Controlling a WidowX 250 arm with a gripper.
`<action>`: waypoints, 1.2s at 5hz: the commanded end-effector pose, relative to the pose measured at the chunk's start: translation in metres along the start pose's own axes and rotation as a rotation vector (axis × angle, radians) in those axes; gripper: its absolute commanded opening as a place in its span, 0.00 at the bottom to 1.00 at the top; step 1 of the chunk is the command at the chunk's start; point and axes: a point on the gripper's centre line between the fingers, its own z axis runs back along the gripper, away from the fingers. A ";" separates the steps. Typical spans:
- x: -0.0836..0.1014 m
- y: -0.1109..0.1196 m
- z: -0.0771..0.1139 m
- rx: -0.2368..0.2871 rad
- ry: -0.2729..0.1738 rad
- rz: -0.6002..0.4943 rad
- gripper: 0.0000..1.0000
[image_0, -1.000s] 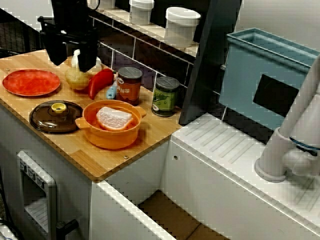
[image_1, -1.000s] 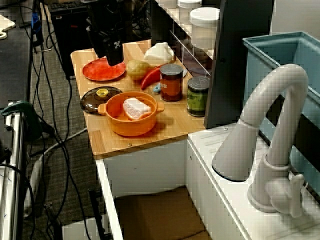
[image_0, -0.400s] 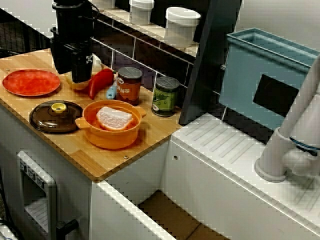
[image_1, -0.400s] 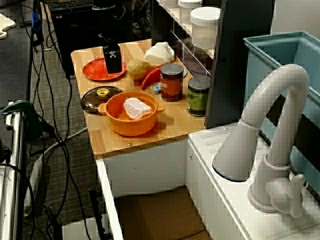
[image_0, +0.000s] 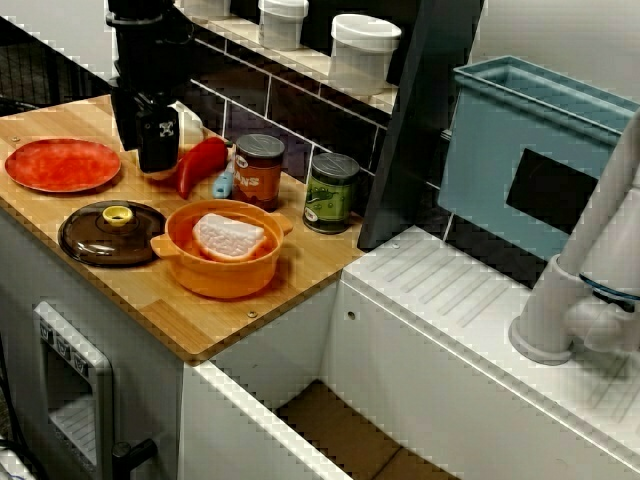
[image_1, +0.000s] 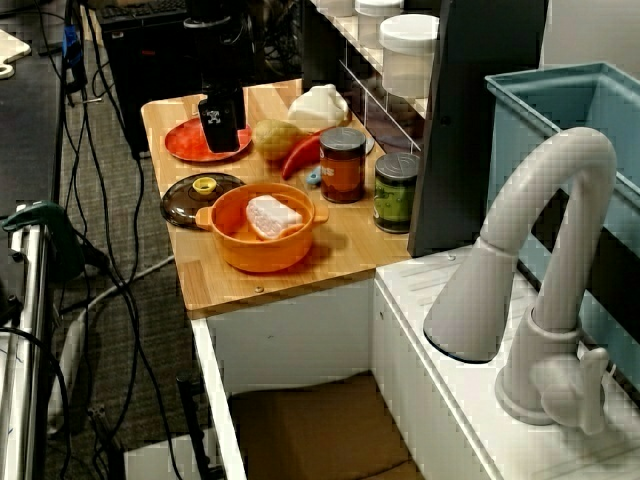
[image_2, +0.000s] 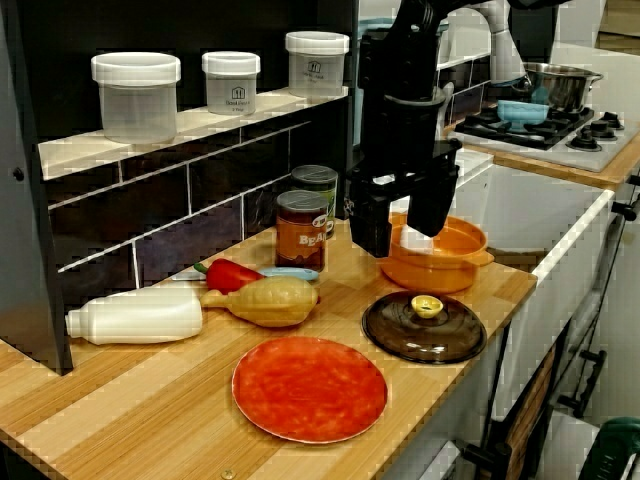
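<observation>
A kitchen: wooden counter (image_0: 300, 272), faucet (image_1: 545, 250), tiled wall (image_2: 190, 235), stove (image_2: 548, 128) with pot (image_2: 560, 84).

The black arm (image_2: 405, 60) carries a blocky black end effector (image_2: 402, 228) with two broad fingers (image_2: 370, 218), one bearing a white marking (image_0: 160, 128)

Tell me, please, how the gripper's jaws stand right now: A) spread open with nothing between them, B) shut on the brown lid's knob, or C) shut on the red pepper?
A: in the view along the counter the gripper shows its jaws apart and empty, while the red pepper and the brown lid lie on the wood, clear of it.
</observation>
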 end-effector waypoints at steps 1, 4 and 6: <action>0.003 -0.003 -0.003 0.029 -0.010 -0.158 1.00; -0.011 -0.008 -0.022 0.049 0.044 -0.222 1.00; -0.022 -0.011 -0.032 0.062 0.058 -0.235 1.00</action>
